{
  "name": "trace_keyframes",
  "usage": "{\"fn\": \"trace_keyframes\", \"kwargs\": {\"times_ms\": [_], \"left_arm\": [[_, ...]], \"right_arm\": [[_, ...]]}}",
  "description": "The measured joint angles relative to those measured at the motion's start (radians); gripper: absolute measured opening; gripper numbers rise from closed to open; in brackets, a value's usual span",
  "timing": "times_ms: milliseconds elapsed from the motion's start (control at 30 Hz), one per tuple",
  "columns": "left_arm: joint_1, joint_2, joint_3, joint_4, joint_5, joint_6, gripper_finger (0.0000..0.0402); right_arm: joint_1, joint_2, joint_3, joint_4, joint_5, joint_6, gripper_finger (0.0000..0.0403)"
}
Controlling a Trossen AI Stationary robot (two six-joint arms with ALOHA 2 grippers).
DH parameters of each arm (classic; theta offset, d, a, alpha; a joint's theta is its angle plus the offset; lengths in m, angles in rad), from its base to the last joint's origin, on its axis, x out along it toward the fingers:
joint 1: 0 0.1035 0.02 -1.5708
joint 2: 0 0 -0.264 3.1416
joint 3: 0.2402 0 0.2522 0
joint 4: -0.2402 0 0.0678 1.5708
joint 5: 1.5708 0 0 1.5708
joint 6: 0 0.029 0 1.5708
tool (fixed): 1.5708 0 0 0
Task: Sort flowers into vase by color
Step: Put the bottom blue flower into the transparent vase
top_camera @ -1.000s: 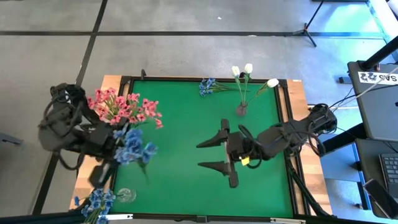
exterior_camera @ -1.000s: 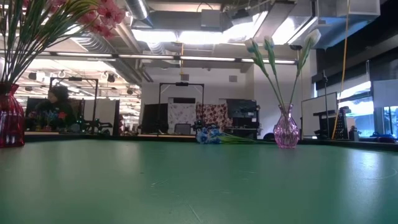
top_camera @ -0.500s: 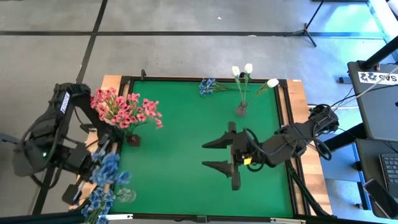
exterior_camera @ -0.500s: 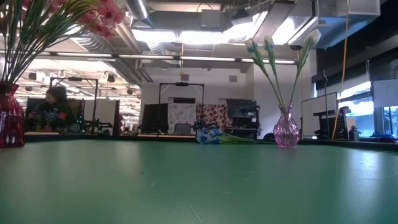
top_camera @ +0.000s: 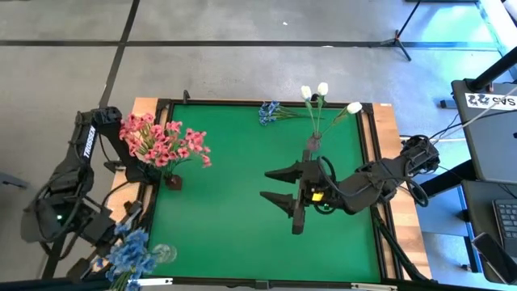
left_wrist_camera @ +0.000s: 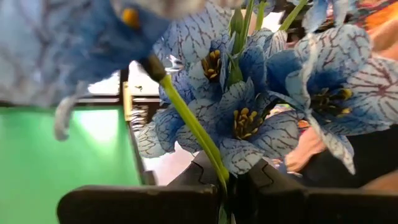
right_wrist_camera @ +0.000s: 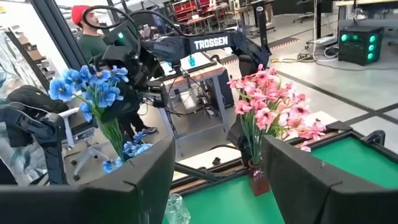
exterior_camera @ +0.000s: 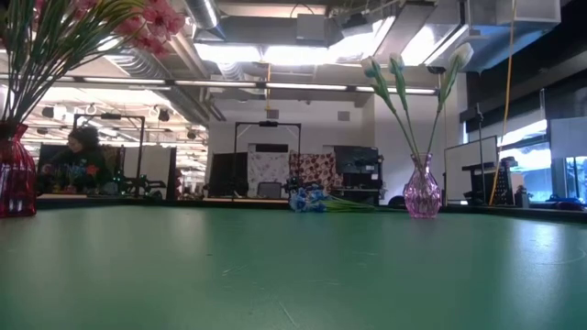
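My left gripper (left_wrist_camera: 227, 186) is over the table's near left corner, shut on a blue sprig (top_camera: 129, 245) whose blossoms (right_wrist_camera: 90, 90) stand above a clear vase (top_camera: 164, 255). More blue blossoms (top_camera: 121, 268) are beside that vase. Pink sprigs (top_camera: 161, 141) stand in a red vase (exterior_camera: 14, 179). White buds (top_camera: 323, 90) stand in a pink glass vase (exterior_camera: 422, 192). Another blue sprig (top_camera: 271, 111) lies flat by the far edge. My right gripper (top_camera: 273, 185) hovers open over the middle of the table, right of centre. Neither gripper shows in the low view. My left gripper pinches the blue sprig's thin green stem (left_wrist_camera: 214, 168) between its two fingers, below the blossoms. The fingers lie across the stem. The sprig is lifted clear, blossoms above the fingers; its lower stem is hidden behind the gripper.
The table has a green mat (top_camera: 242, 234) in a wooden frame (top_camera: 386, 129). Open mat lies between the red vase and my right gripper. A person (right_wrist_camera: 90, 28) sits beyond the table's left side, and another person (exterior_camera: 83, 151) is far back in the room.
My left arm has swung from beside the red vase toward the near left corner, carrying the blue sprig to above the clear vase. My right gripper has shifted slightly toward the far edge and turned a little, staying open.
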Motion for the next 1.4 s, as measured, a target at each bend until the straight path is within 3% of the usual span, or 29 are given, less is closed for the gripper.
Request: {"fn": "trace_keyframes", "kwargs": {"times_ms": [167,367,600,733,900,1400], "left_arm": [[-0.074,0.0,-0.041,0.023,-0.094,0.022,0.0008],[-0.064,0.0,-0.078,0.022,-0.214,0.062,0.0008],[0.043,0.0,-0.128,-0.002,-0.192,0.057,0.0008],[0.055,-0.013,-0.187,-0.097,-0.165,-0.081,0.0008],[0.029,-0.038,-0.275,-0.116,-0.166,-0.222,0.0009],[-0.11,-0.065,-0.289,-0.219,-0.264,-0.33,0.0009]], "right_arm": [[0.0,0.0,0.0,0.002,0.002,0.027,0.0237],[0.0,0.0,0.0,0.003,0.02,0.027,0.0237],[0.0,0.0,0.0,0.002,0.045,0.027,0.0237],[0.0,0.0,0.0,0.003,0.045,0.027,0.0237],[-0.009,0.0,-0.001,0.002,0.065,0.027,0.0237],[-0.016,0.001,-0.001,0.001,0.097,0.073,0.0237]]}}
